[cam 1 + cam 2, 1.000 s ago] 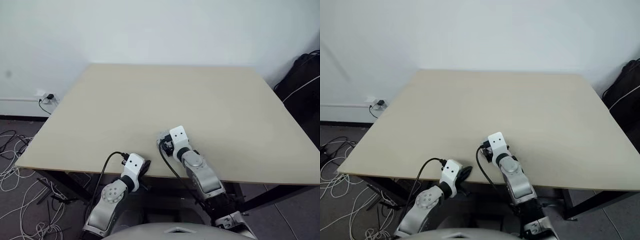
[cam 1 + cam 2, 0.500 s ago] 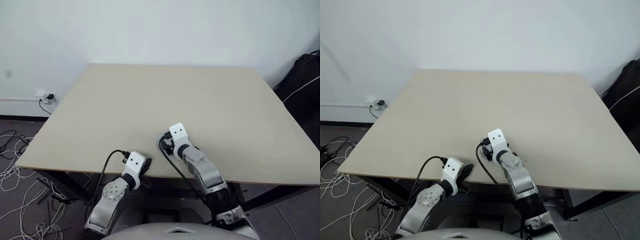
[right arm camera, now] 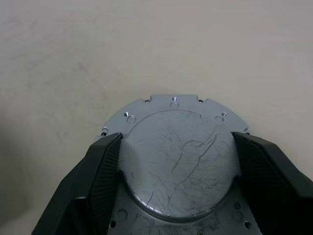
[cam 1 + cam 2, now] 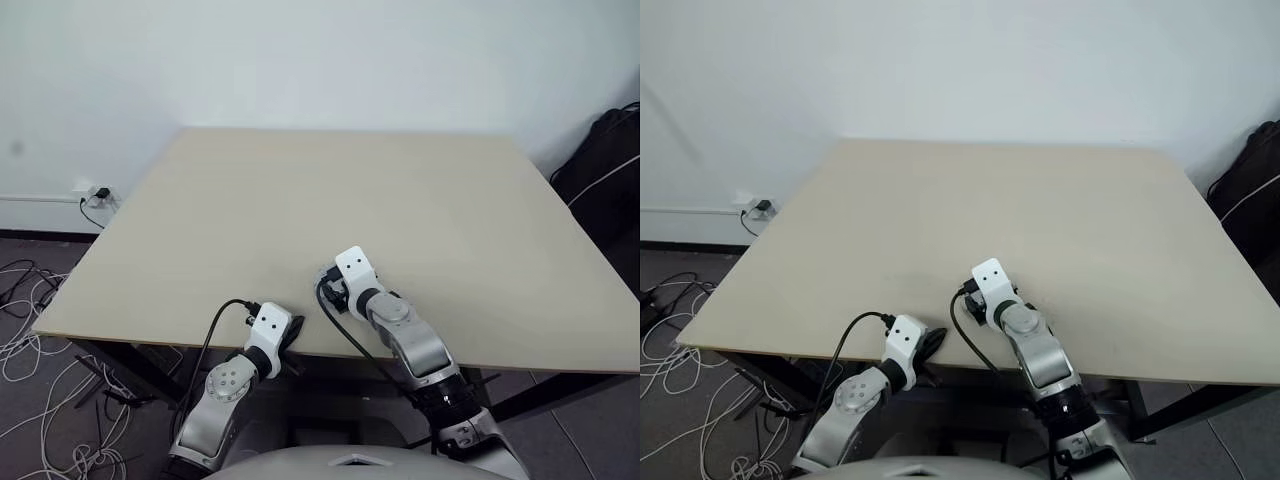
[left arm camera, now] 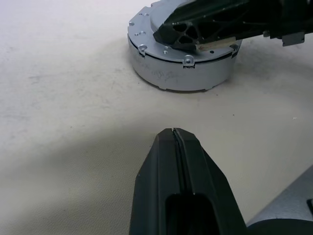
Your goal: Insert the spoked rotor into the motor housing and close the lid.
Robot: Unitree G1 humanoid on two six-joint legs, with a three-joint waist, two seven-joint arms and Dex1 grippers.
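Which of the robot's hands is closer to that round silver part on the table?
Right. The right hand straddles the silver part, fingers on either side; the left hand sits shut, short of it.

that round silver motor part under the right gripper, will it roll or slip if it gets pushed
The silver motor assembly sits flat on the table as a squat, wide puck, so it should slide rather than roll or tip. It looks like solid metal, so probably rigid and heavy for its size. Its smooth, scuffed top face could be slippery between the right gripper's fingers.
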